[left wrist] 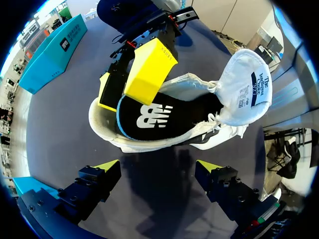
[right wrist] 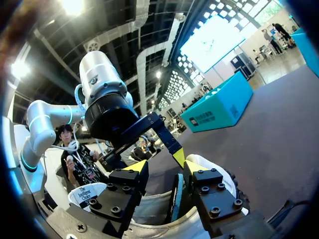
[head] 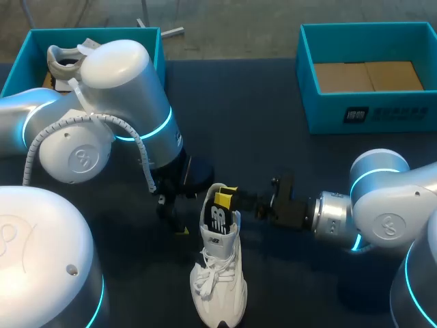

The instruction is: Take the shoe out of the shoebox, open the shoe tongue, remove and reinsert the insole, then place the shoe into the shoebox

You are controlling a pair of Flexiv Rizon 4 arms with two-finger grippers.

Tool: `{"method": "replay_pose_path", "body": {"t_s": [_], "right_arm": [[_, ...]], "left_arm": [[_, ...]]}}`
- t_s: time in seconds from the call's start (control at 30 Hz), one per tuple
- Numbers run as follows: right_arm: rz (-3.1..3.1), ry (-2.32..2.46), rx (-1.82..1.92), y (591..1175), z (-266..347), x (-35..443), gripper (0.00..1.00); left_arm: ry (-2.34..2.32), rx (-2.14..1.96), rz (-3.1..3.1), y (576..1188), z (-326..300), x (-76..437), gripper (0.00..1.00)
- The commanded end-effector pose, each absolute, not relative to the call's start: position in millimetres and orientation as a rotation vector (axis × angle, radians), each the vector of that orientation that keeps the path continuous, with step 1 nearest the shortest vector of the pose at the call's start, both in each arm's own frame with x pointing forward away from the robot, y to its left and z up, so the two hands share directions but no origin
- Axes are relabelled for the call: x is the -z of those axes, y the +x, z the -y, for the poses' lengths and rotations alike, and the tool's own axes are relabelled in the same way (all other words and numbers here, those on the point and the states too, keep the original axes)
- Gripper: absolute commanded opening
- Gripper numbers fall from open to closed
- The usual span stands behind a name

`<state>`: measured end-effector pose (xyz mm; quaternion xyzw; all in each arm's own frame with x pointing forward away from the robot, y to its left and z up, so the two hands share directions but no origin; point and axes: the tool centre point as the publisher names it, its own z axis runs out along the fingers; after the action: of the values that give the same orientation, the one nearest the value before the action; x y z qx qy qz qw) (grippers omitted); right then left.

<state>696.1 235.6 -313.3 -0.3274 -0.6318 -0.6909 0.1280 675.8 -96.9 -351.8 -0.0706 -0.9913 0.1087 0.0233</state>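
Observation:
A white shoe (head: 220, 277) lies on the dark table, its tongue (left wrist: 246, 84) folded back. The black insole (head: 217, 220) sits in the shoe's opening with its heel end sticking up. My right gripper (head: 228, 198) comes in from the right and stands open at the heel, the insole's edge (right wrist: 175, 199) between its fingers; a gap shows on one side. In the left wrist view its yellow fingertips (left wrist: 149, 69) straddle the insole (left wrist: 149, 117). My left gripper (left wrist: 158, 167) hangs open just beside the shoe (left wrist: 164, 142), nothing between its fingers.
A teal shoebox (head: 151, 42) at the back left holds another shoe (head: 65, 61). A second teal shoebox (head: 308, 75) at the back right shows only its cardboard floor. My left arm's bulk (head: 123, 102) stands over the table's left half.

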Motion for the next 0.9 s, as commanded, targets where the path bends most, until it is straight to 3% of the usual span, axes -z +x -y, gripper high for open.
{"method": "replay_pose_path", "body": {"t_s": [0.03, 0.23, 0.43, 0.53, 0.73, 0.9], "right_arm": [[1.851, -0.957, 2.003, 694, -227, 306, 0.47], [1.881, -0.963, 1.989, 691, -216, 300, 0.50], [1.931, -1.015, 1.921, 690, -200, 296, 0.71], [1.958, -1.043, 1.877, 690, -191, 294, 0.76], [2.012, -1.100, 1.780, 693, -174, 289, 0.73], [2.061, -1.169, 1.671, 694, -163, 285, 0.53]], "left_arm": [[-0.217, -0.333, 3.070, 676, 97, 352, 1.00], [-0.217, -0.333, 3.070, 676, 97, 352, 1.00], [-0.226, -0.340, 3.067, 676, 96, 348, 1.00], [-0.236, -0.359, 3.047, 677, 92, 341, 1.00], [-0.258, -0.385, 3.015, 680, 83, 327, 1.00], [-0.294, -0.375, 3.020, 683, 74, 318, 1.00]]}}
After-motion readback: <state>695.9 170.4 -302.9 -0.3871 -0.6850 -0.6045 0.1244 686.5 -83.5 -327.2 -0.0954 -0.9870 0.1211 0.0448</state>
